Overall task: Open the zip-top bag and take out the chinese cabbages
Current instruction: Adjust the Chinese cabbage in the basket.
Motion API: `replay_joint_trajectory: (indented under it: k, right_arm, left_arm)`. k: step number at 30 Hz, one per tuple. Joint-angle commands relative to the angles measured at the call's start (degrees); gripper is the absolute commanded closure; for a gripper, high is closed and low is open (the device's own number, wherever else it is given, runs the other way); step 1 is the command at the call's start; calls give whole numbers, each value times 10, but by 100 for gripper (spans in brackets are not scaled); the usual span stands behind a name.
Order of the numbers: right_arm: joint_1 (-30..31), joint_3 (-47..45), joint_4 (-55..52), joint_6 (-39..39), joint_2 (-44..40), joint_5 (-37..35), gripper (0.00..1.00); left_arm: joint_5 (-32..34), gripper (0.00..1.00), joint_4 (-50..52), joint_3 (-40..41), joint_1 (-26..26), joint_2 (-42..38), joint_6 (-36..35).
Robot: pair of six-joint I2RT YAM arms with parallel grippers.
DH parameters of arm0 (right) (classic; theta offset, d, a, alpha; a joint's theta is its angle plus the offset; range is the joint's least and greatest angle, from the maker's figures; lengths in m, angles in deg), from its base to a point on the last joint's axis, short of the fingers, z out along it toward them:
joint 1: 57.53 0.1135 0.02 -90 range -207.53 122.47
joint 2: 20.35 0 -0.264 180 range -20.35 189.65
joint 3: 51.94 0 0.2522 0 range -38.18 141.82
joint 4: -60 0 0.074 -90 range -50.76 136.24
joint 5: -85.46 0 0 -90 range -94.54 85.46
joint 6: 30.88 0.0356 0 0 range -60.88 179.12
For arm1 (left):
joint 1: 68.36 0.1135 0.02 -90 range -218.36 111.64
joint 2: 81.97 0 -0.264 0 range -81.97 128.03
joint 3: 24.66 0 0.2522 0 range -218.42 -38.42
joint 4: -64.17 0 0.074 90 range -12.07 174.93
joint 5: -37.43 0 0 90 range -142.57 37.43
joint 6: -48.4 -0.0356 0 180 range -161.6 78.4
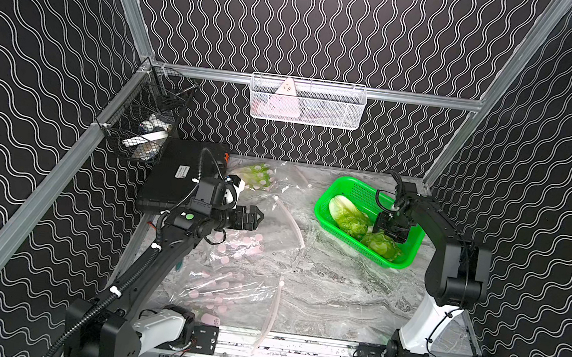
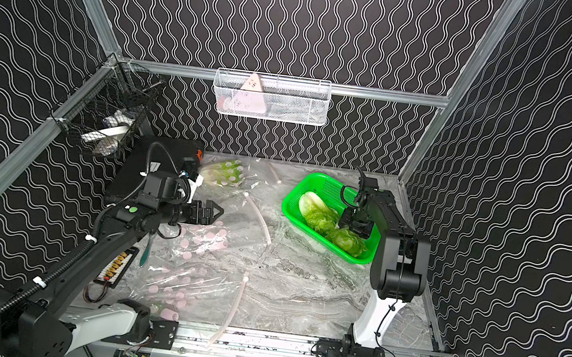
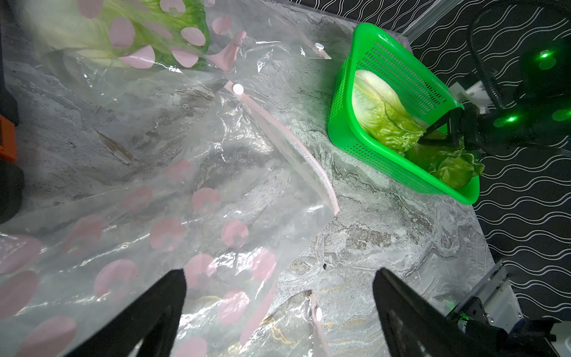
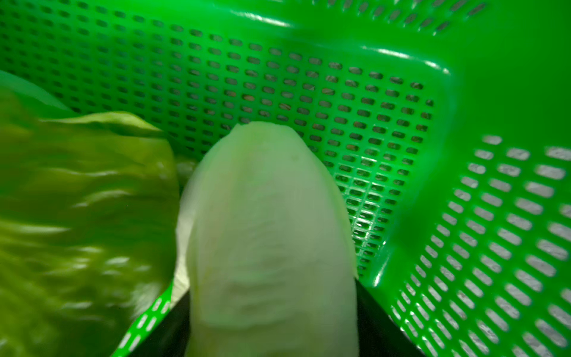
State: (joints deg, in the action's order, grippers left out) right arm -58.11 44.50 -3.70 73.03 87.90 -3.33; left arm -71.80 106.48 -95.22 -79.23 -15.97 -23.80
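- Two chinese cabbages (image 1: 347,214) lying inside the green basket (image 1: 322,198), touching each other; third cabbage (image 1: 253,177) well apart from the basket, inside a pink-dotted zip-top bag (image 3: 262,40) beside the black case (image 1: 173,176).
- Right gripper (image 3: 425,137) down inside the basket, jaws either side of the whitish base of one cabbage (image 4: 272,231) — partly spread, yet impossible to tell whether pinching it or clear of it.
- Left gripper (image 3: 279,272) well apart from the basket, hovering over empty bags (image 3: 216,191) with jaws spread wide and nothing between them.
- Risk one: lifting away with a leaf or the base caught between the right jaws — enough to drag that cabbage back out, or to tip the light basket by its rim.
- Risk two: reaching for the third cabbage across loose, slippery film; likely to snag or shove an empty bag, or to pinch both layers of the mouth together. Zipper state not visible.
- Writing: a white label (image 1: 183,172) on the case, too small to read; no brand legible anywhere.
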Motion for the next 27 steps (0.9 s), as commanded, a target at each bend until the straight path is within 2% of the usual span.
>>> replay_joint_trajectory:
  k: [1, 6, 11, 17, 20, 22, 24, 27]
  right_arm:
    - [1, -11, -8, 3, 3, -38, 46]
    - [3, -19, 5, 22, -50, -79, 62]
    - [3, -10, 4, 42, -101, -150, 76]
    - [-2, -39, 43, 80, -104, -213, 75]
    - [-5, -48, 50, 112, -85, -237, 71]
    - [-5, -61, 66, 125, -85, -242, 51]
    - [-4, -68, 74, 133, -90, -251, 38]
    - [-1, -72, 86, 131, -108, -245, 27]
  left_arm:
    - [-1, 1, -5, -4, 0, -3, -15]
    - [1, 1, -1, -7, 0, -3, -16]
    - [-1, 1, -2, -11, 0, 0, -12]
    - [-3, 1, -7, -10, 0, 0, -4]
    - [-6, 1, -3, -16, -1, 2, -3]
    - [-2, 1, 7, -22, -1, 0, -8]
    - [5, 1, 13, -24, -1, -4, -12]
    - [12, 1, 11, -24, -1, -6, -8]
